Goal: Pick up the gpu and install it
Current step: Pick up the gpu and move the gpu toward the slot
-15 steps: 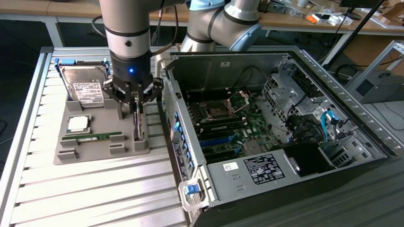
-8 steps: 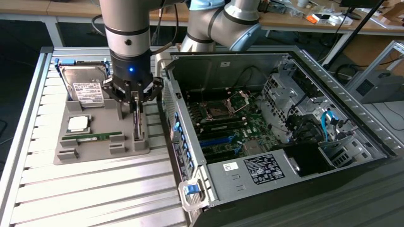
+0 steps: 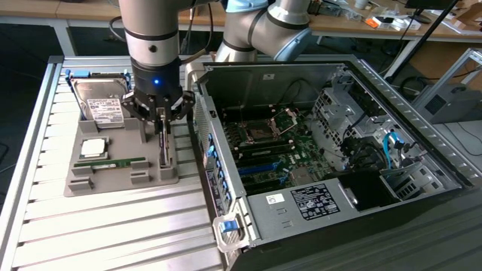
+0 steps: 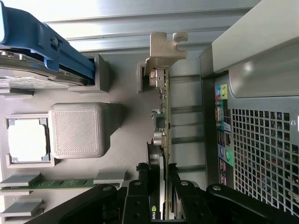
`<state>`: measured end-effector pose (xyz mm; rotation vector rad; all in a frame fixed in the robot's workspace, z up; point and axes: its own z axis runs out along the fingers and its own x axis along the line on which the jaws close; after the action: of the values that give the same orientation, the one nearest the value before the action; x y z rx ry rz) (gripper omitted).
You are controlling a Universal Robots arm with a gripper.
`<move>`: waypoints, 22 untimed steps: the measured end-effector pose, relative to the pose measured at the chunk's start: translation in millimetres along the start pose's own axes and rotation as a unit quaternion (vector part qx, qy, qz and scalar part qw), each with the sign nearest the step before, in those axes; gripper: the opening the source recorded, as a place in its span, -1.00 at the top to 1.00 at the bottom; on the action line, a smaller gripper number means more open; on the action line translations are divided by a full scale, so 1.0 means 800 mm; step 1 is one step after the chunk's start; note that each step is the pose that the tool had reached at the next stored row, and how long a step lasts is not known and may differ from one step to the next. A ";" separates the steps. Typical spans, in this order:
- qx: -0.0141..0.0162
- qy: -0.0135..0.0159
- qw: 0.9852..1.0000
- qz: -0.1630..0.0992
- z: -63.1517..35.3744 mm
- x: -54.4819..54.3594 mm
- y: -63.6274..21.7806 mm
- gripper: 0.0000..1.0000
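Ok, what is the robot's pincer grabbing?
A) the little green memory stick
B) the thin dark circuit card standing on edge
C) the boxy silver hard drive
B: the pincer is closed around the thin dark circuit card, standing in the grey plastic holder.

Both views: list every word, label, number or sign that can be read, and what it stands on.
Nothing can be quoted; every print is too small.
Hard drive: white label, unreadable.
Grey box: black label, white print, unreadable.
Sticker beside it: a round mark, no letters.
gpu: small green-white logo, no letters legible.
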<state>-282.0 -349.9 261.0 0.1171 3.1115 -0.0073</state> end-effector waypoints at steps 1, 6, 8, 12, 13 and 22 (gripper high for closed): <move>0.000 0.000 1.000 0.000 0.000 0.000 0.000 0.47; 0.000 0.000 1.000 0.000 -0.003 0.000 0.000 0.47; 0.000 0.000 1.000 0.000 -0.004 0.000 0.000 0.47; 0.000 0.000 1.000 0.000 -0.006 0.000 0.000 0.47; 0.000 0.000 1.000 0.000 -0.007 0.000 0.000 0.47; 0.000 0.000 1.000 0.000 -0.015 0.000 0.000 0.47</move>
<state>-282.0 -349.9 272.8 0.1170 3.1114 -0.0072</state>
